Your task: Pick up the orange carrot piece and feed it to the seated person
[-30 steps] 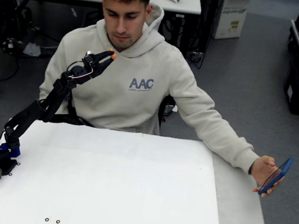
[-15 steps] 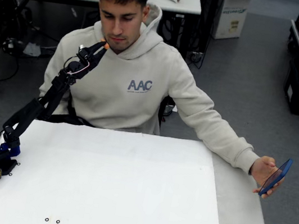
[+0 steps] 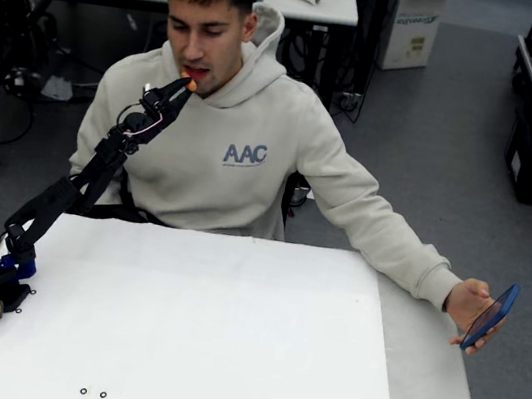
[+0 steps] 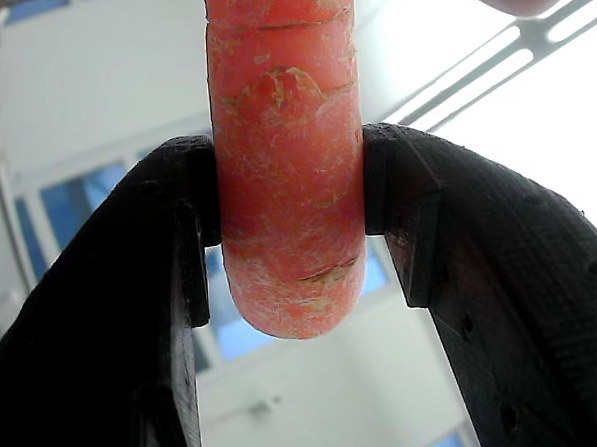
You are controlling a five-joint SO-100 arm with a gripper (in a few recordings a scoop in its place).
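Orange carrot piece [image 4: 287,164] — pinched between claw [image 4: 291,219] jaws.

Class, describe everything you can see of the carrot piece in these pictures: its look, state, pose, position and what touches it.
The carrot piece is a bright orange stub with a rounded end and a rough, scuffed skin showing pale scratches and thin cracks. In the wrist view it stands upright in the picture, pinched on both sides between the black fingers of the hand. In the fixed view it sits at the hand's tip, raised high above the white table, right at the seated person's open mouth.
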